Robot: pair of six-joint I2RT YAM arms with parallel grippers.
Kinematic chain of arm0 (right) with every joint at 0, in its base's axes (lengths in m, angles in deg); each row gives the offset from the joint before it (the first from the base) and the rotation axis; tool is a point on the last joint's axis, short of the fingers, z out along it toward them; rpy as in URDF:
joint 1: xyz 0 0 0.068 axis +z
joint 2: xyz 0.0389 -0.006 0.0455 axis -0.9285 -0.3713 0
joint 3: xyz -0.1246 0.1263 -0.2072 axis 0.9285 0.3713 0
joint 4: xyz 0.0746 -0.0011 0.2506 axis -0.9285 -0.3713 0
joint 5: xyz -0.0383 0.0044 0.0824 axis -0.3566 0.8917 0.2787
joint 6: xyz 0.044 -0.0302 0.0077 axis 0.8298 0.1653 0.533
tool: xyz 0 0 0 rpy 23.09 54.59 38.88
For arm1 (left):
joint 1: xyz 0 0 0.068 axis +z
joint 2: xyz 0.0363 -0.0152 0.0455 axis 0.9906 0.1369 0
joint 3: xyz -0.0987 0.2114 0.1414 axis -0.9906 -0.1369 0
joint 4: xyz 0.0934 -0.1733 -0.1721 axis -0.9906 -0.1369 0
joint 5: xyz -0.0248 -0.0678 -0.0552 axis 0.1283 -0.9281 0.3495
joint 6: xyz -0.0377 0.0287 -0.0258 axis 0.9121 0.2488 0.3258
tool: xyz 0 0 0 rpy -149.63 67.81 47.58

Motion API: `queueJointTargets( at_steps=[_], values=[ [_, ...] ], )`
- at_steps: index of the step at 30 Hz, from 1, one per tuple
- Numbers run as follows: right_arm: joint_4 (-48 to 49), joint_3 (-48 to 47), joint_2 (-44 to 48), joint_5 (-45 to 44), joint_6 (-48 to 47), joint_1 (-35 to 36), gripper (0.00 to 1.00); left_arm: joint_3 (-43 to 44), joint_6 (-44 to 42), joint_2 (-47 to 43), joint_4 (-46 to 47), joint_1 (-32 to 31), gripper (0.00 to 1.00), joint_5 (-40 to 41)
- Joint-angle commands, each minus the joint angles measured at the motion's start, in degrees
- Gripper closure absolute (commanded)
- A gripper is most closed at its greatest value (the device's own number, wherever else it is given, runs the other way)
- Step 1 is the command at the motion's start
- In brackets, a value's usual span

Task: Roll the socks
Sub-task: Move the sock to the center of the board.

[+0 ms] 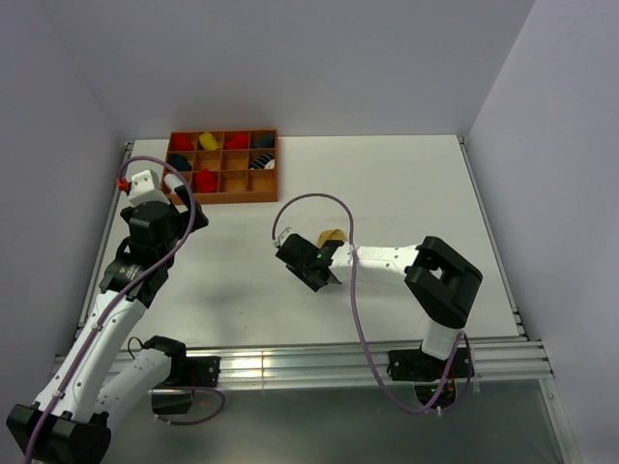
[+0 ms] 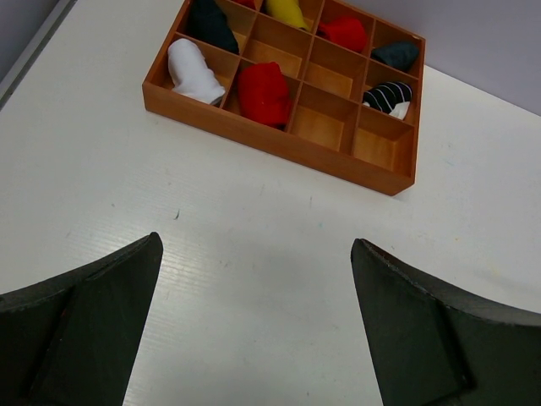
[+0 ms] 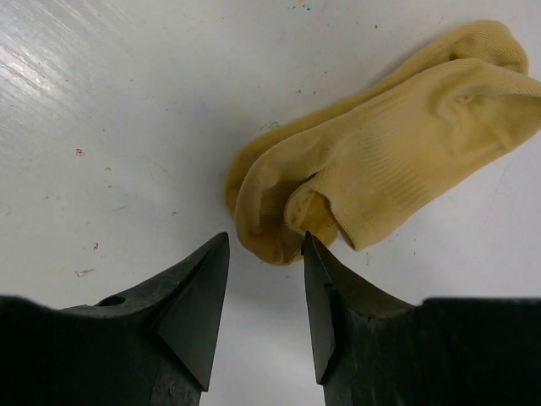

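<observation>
A tan-yellow sock (image 3: 380, 144) lies flat and folded on the white table, seen from above as a small tan patch (image 1: 332, 235) near the middle. My right gripper (image 3: 266, 237) is low over the table at the sock's near rounded end. Its jaws stand a little apart with the sock's rounded end between their tips, and the right fingertip (image 3: 308, 245) touches the sock's edge. My left gripper (image 2: 256, 241) hangs wide open over bare table, a short way in front of the wooden tray, holding nothing.
The brown compartment tray (image 2: 279, 145) stands at the back left (image 1: 237, 199). It holds bundled socks: white (image 2: 194, 72), red (image 2: 264, 91), yellow (image 2: 286, 12), dark ones and a black-and-white striped one (image 2: 387, 96). Grey walls enclose the table on three sides.
</observation>
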Motion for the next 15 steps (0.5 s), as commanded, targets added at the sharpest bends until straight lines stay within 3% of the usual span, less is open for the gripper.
queueJointTargets(
  at_steps=[1,15],
  values=[
    [1.2,-1.9,-1.4,-2.0,-1.1,0.6,0.52,-0.4,0.0,0.0,1.9,0.4,0.01,-1.1],
    [1.3,-3.8,-8.0,-0.4,-1.6,1.1,0.53,-0.4,0.1,0.0,1.7,0.6,0.01,-1.2]
  ],
)
